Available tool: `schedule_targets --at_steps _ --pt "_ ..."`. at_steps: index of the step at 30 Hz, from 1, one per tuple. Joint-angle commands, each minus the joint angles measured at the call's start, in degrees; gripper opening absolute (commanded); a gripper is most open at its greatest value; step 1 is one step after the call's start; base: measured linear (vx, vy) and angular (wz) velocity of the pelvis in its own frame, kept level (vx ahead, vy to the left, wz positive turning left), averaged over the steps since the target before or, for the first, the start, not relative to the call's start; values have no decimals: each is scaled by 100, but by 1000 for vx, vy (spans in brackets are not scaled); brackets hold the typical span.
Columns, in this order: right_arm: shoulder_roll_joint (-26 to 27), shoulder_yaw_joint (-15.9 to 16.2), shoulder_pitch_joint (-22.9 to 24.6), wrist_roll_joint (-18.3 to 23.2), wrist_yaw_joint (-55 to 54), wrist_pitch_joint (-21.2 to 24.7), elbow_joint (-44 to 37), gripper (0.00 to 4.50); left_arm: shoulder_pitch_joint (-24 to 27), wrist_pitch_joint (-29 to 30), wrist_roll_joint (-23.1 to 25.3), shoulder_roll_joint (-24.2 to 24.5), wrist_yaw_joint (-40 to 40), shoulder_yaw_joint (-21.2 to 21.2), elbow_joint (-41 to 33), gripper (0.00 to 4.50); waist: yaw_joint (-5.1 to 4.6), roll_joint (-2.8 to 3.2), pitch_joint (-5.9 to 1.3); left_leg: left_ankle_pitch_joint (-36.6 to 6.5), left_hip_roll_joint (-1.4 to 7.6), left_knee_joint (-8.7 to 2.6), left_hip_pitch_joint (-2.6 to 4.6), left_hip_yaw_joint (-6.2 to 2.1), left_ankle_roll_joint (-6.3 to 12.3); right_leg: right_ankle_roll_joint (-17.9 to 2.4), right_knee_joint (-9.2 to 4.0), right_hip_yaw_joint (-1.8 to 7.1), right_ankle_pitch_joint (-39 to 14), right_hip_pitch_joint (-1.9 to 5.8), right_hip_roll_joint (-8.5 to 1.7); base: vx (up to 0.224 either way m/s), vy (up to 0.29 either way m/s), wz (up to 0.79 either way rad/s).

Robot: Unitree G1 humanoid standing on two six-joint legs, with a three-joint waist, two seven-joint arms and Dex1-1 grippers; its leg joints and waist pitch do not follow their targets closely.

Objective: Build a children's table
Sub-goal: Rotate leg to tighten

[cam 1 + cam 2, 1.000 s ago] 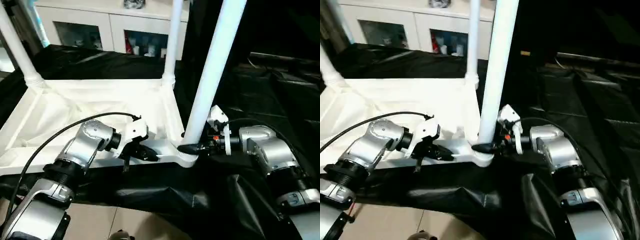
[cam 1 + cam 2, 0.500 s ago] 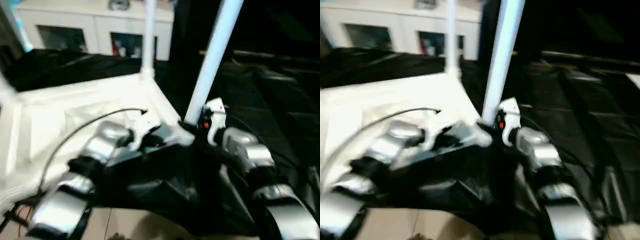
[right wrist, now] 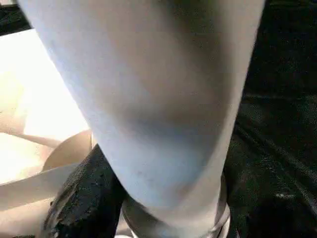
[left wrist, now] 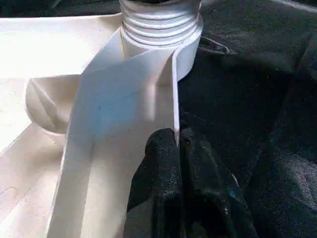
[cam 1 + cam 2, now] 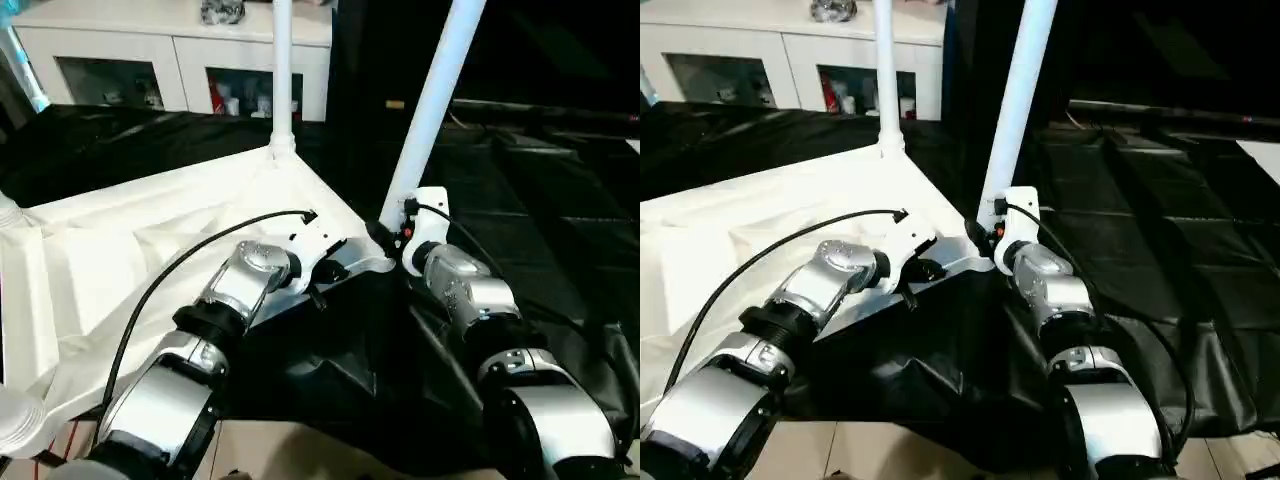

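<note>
The white table top (image 5: 130, 250) lies underside up on black cloth. One white leg (image 5: 282, 80) stands in the far corner socket. A second leg (image 5: 436, 100) rises tilted from the near right corner socket (image 4: 161, 25). My right gripper (image 5: 385, 237) is shut on the foot of this second leg (image 3: 158, 99), with a black finger (image 3: 84, 198) on either side. My left gripper (image 5: 320, 280) is shut on the thin rim of the table top (image 4: 174, 99) just beside that socket, its fingertips (image 4: 168, 153) pinching the edge.
A white cabinet with glass doors (image 5: 180, 60) stands behind the table. Black cloth (image 5: 540, 200) covers the surface to the right and hangs over the front edge. Pale floor tiles (image 5: 300, 450) show below. Another white socket end (image 5: 15, 425) sits at the near left.
The whole picture has shifted, so the camera moved. The table top now lies turned, its gripped corner farther from me. Both arms reach farther forward and still hold the rim and the leg.
</note>
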Motion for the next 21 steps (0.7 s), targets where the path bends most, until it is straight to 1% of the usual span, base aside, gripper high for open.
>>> schedule_targets --at_steps 1,2,3,4,5,6,7,8,9,10,11,12,13,14,15,16,17,18,19,20,21 --pt "525 337 265 -53 184 348 709 242 -358 -366 -28 -260 49 -61 -158 0 -85 105 -248 -3893 324 -474 277 -223 -242 -126 -671 121 -3748 -16 -490 0 0 0" --pt "521 350 246 -118 145 253 749 242 -365 -398 -9 -246 46 -49 -122 0 -105 124 -239 -4018 341 -491 274 -239 -236 -91 -662 78 -3705 3 -476 0 0 0" --pt "516 349 234 -143 191 199 770 242 -366 -420 2 -237 36 -45 -105 0 -112 148 -232 -4123 366 -524 259 -250 -246 -82 -639 61 -3633 29 -461 0 0 0" --pt "504 360 227 -173 220 144 774 242 -362 -425 6 -228 30 -40 -99 0 -125 167 -229 -4366 432 -631 183 -282 -274 -98 -517 84 -3388 118 -418 0 0 0" --pt "491 337 218 -164 245 93 766 242 -354 -430 6 -213 12 -39 -103 0 -100 167 -242 -4420 472 -694 123 -295 -287 -155 -382 179 -3201 171 -419 0 0 0" --pt "481 281 201 -105 324 92 748 242 -336 -439 4 -189 -27 -46 -119 0 -100 117 -230 -4419 384 -632 253 -222 -347 -285 -489 215 -3391 6 -461 0 0 0" --pt "473 209 176 -32 391 91 733 298 -316 -453 -2 -160 -81 -54 -136 0 -102 109 -229 -4256 319 -537 317 -206 -323 -232 -626 158 -3689 -50 -509 0 0 0" --pt "471 188 168 -13 404 86 731 312 -312 -458 -5 -152 -97 -56 -140 0 -120 98 -213 -3851 243 -400 346 -181 -205 -27 -792 27 -4205 -61 -559 0 0 0" --pt "459 147 145 30 443 104 720 312 -293 -484 -20 -128 -168 -65 -163 0 -134 112 -207 -3745 247 -385 324 -190 -171 68 -827 -41 -4309 -22 -560 0 0 0" --pt "441 133 121 44 492 104 709 318 -277 -486 -34 -105 -215 -66 -185 0 -168 156 -207 -3858 330 -469 230 -238 -152 195 -762 -107 -4166 98 -502 0 0 0" --pt "420 137 106 41 533 86 688 333 -261 -498 -47 -83 -265 -68 -208 0 -106 255 -216 -4371 558 -769 3 -332 -212 6 -245 123 -3290 328 -436 0 0 0" --pt "399 143 86 22 610 43 681 348 -243 -544 -55 -55 -338 -75 -228 0 -64 309 -214 -4746 670 -988 -74 -316 -302 -203 94 209 -2625 394 -345 0 0 0" --pt "379 151 72 9 700 8 659 356 -228 -549 -62 -29 -385 -76 -247 0 57 257 -156 -5236 720 -1281 -144 -184 -436 -438 570 356 -1698 357 -192 0 0 0" --pt "323 178 73 8 934 -66 532 359 -187 -642 -71 34 -526 -87 -299 0 139 -127 -214 -3692 70 -312 567 68 -300 -232 -578 514 -4260 -467 -497 47 -107 21" --pt "323 178 73 8 934 -66 532 367 -187 -642 -71 34 -526 -87 -299 0 139 -127 -214 -3692 70 -312 567 68 -300 -232 -578 514 -4260 -467 -497 47 -107 21" --pt "293 197 89 30 1072 -58 432 380 -167 -639 -75 62 -579 -87 -331 0 216 -228 -180 -1681 -100 230 422 72 126 179 -846 640 -5805 -335 -825 65 -108 -3" --pt "234 259 141 50 1287 -40 239 393 -141 -678 -74 110 -659 -99 -379 0 364 -174 -301 -697 28 -80 -204 -88 283 207 -456 758 -5074 304 -895 93 -44 -31" --pt "142 368 234 55 1564 -5 -43 401 -107 -722 -82 174 -770 -108 -437 0 465 -28 -387 -474 213 -414 -131 -122 265 33 -311 637 -3493 182 -590 93 -44 -31" --pt "142 368 234 55 1564 -5 -43 405 -107 -722 -82 174 -770 -108 -437 0 409 -16 -381 -548 296 -459 -75 -127 271 -169 -228 605 -2685 102 -463 87 -35 -15" --pt "-13 542 367 -13 1813 -18 -346 413 -65 -815 -99 247 -919 -126 -500 0 374 12 -363 -912 362 -488 26 -101 250 -597 -177 572 -1865 33 -386 0 0 0" --pt "-99 638 440 -54 1944 -28 -507 413 -43 -866 -110 286 -1000 -136 -534 0 358 -11 -348 -1219 364 -496 62 -77 242 -726 -200 568 -1932 23 -383 0 0 0"
